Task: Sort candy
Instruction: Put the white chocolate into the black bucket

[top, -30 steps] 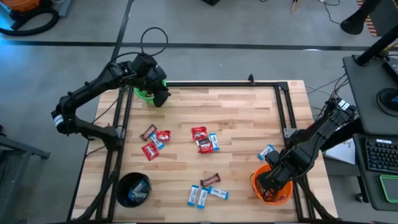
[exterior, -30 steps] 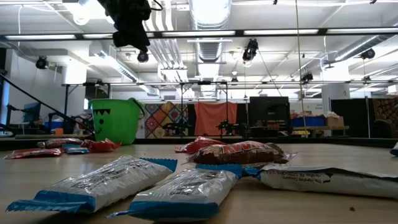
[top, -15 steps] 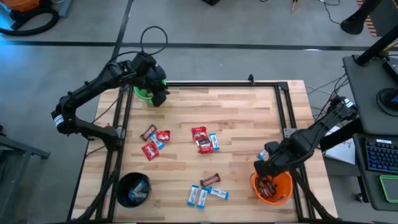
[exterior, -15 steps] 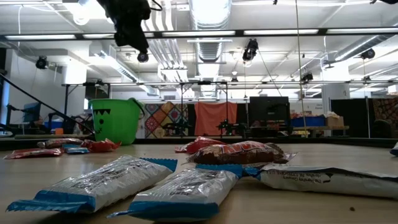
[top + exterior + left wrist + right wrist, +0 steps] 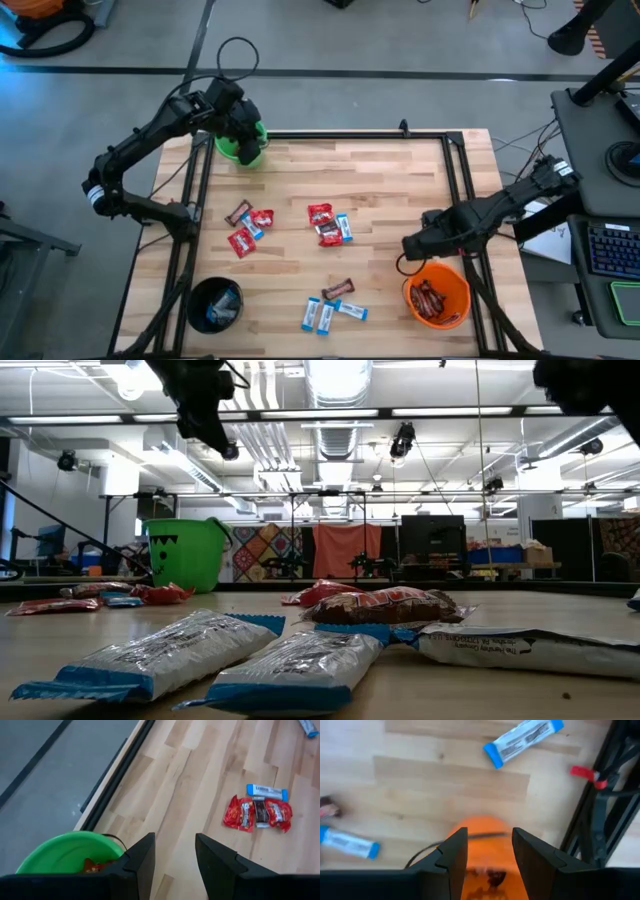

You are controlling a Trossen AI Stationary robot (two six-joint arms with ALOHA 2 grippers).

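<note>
Candy lies loose on the wooden table (image 5: 380,180): red packets (image 5: 242,240), a mixed cluster (image 5: 328,225), a brown bar (image 5: 338,289) and blue-and-white packets (image 5: 320,316). My left gripper (image 5: 175,842) hangs open and empty above the green bucket (image 5: 240,150), which has red candy (image 5: 92,866) inside. My right gripper (image 5: 489,837) is open and empty, just off the far rim of the orange bucket (image 5: 437,298), which holds brown bars. One blue-and-white packet (image 5: 522,737) lies on the wood beyond it.
A black bucket (image 5: 215,303) with blue-and-white packets stands at the near left corner. A dark metal frame (image 5: 455,170) runs along the table's edges, with a red clamp (image 5: 587,775) on the right rail. Bare wood lies across the far middle.
My right gripper has gone from above the orange bucket toward the table's far edge and a little left, clear of the bucket's opening. My left gripper has shifted slightly toward the far left corner, further over the green bucket, and rolled a little.
</note>
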